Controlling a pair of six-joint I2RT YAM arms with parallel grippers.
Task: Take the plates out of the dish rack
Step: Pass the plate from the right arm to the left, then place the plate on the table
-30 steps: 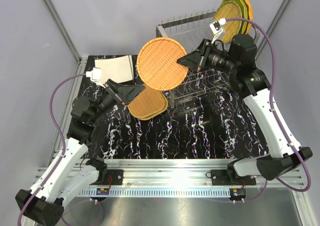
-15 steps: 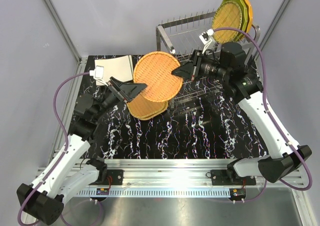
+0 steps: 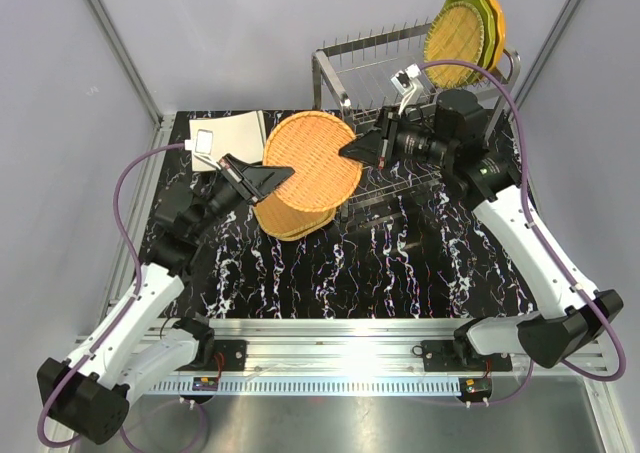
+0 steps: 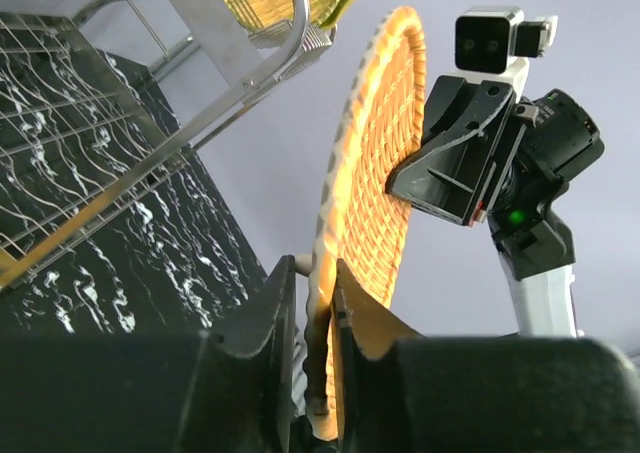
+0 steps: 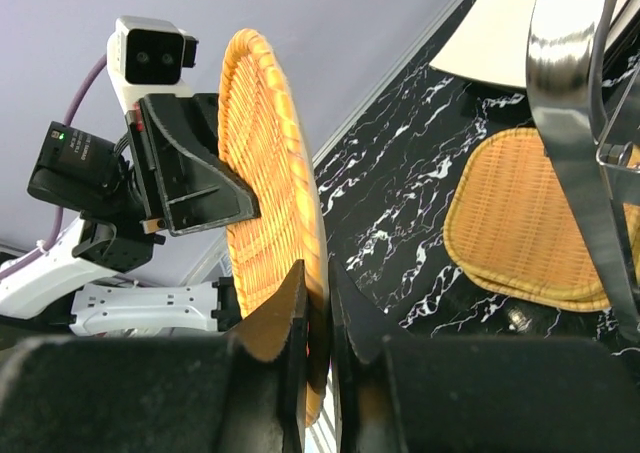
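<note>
- Black marble table [image 3: 400, 263], from above: round plate [image 3: 312, 163] held on edge between left gripper [image 3: 283, 174] and right gripper [image 3: 352, 151], beside the rack [image 3: 380, 63].
- Left wrist: fingers [image 4: 270, 323] pinch the plate's rim.
- Right wrist: fingers [image 5: 280, 323] clamp the opposite rim.

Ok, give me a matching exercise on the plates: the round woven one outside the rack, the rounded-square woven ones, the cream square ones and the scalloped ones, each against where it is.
Things:
1. round woven plate outside the rack
2. rounded-square woven plates
3. cream square plates
4. scalloped plates

Places:
A. upright in the dish rack, top tier
B. flat at the table's far left corner
C. on edge, clamped by the left pincer and the right pincer
D. flat mid-table, left of the rack

Pairs: 1-C, 2-D, 3-B, 4-A
</note>
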